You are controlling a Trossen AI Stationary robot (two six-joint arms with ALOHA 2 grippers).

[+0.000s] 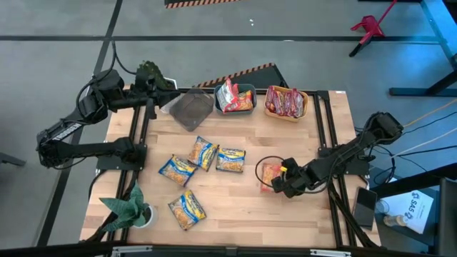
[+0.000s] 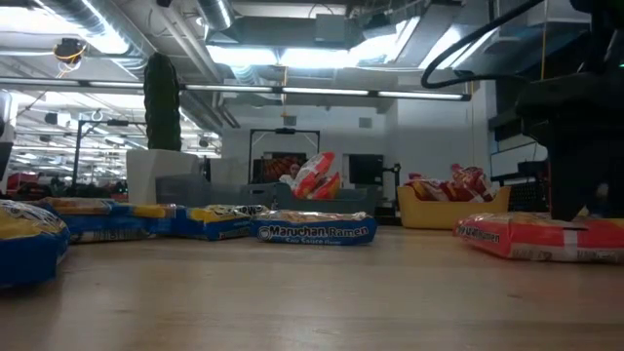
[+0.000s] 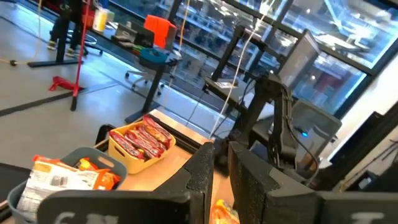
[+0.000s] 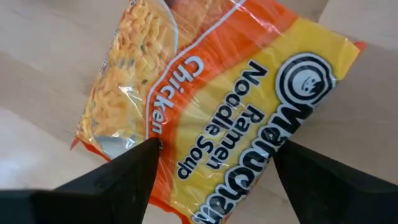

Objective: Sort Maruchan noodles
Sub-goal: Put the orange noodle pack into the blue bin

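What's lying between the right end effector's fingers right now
An orange chicken ramen packet, flat on the table, spans the gap between the open right end effector fingers, seen in the right wrist view.

Orange chicken packet (image 4: 211, 118): flat on the table, right side.
Blue-yellow packets (image 1: 202, 153): four, flat, mid-table and left front.
Red packets (image 1: 284, 101): heaped in yellow bin.
Silver-white and orange packets (image 1: 230, 96): in teal bin.

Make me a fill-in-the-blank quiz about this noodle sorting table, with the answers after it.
1. The right gripper hovers with open jaws over the orange chicken ramen packet, which lies on the ____.
2. The number of blue-and-yellow packets lying loose on the table is ____.
3. The red packets sit in the ____ bin.
4. The grey bin holds ____ packets.

Answers: table; four; yellow; no
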